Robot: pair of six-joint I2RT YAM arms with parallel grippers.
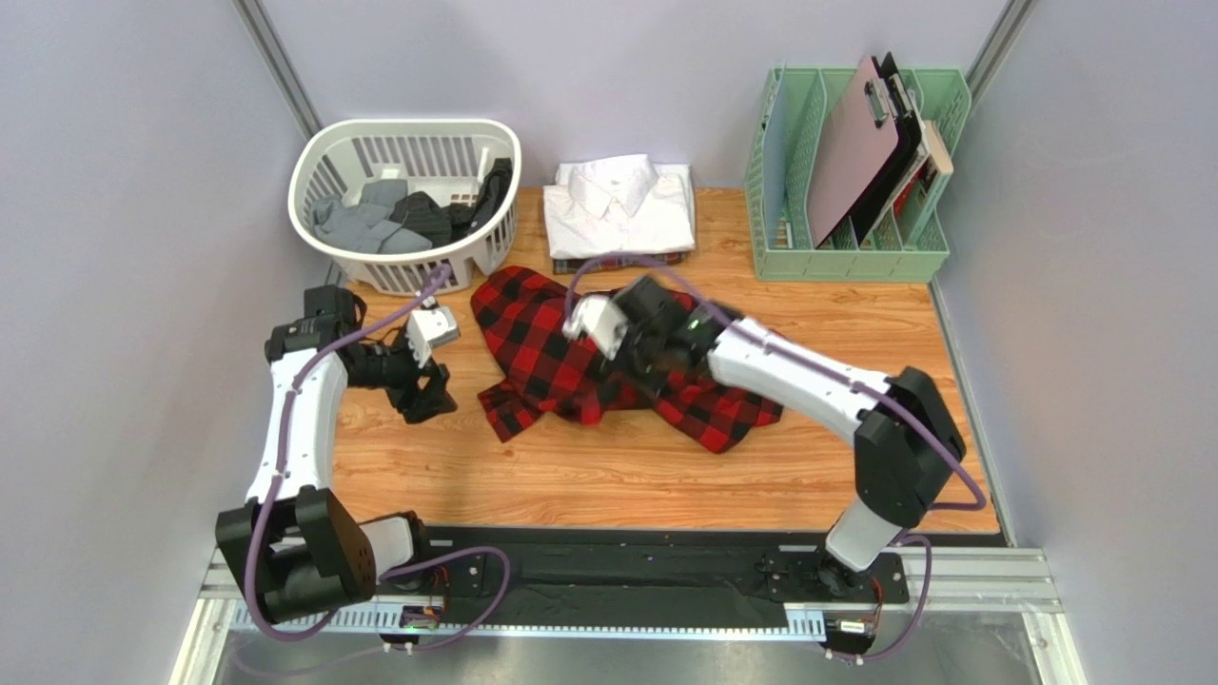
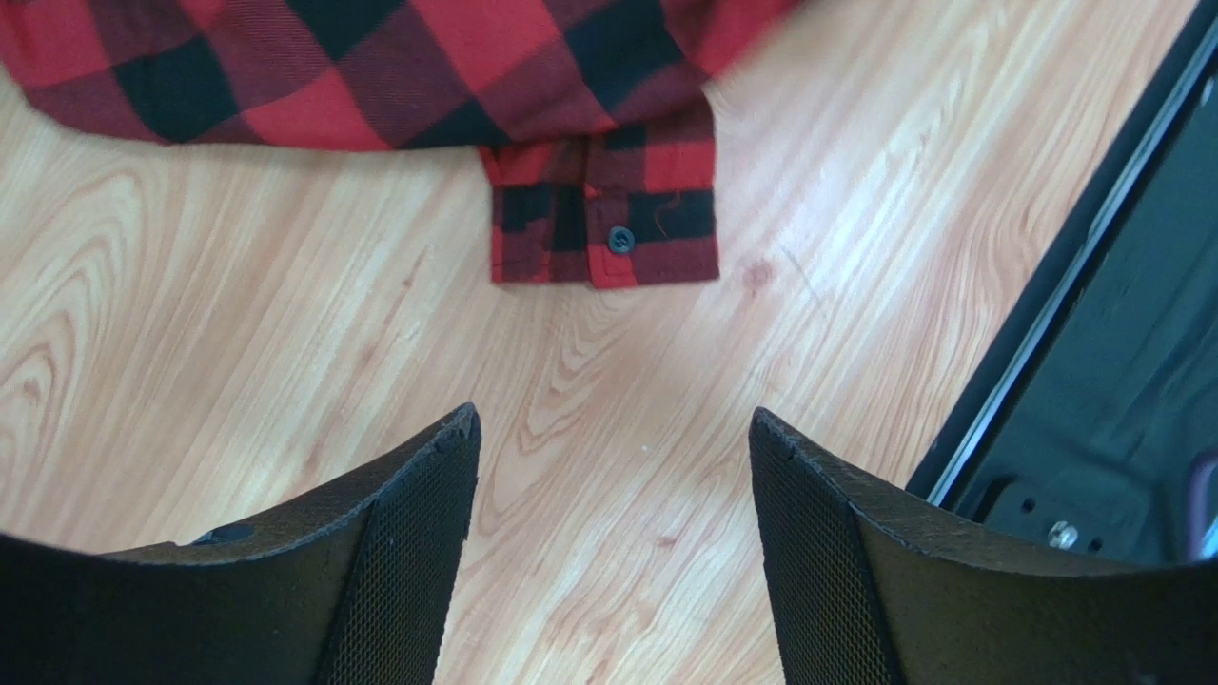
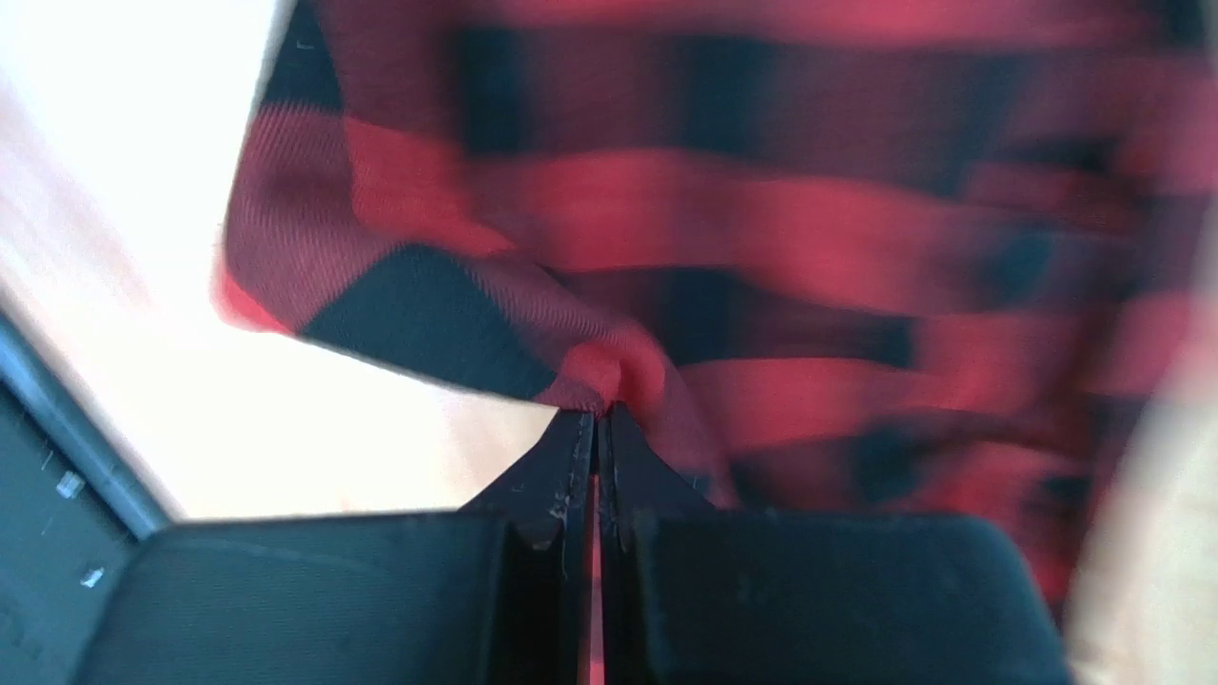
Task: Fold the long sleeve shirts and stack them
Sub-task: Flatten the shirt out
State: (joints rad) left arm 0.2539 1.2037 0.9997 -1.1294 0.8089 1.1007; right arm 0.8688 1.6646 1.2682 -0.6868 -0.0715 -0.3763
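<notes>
The right claw (image 3: pixel 598 417) pinches the red checked shirt (image 3: pixel 801 214), tightly it seems, though it's blurry. The left claw (image 2: pixel 615 428) is open; it should grab the cuff (image 2: pixel 603 236) and pull gently

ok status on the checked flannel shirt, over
Right gripper shut on fold of red-and-black checked flannel shirt. Left gripper open over wooden table, short of buttoned cuff. Nothing blocking.

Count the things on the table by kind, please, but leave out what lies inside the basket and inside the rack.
red-and-black checked shirt: 1
white shirt: 1
dark plaid shirt, only its edge showing under the white one: 1
laundry basket: 1
green file rack: 1
Total: 5
</notes>
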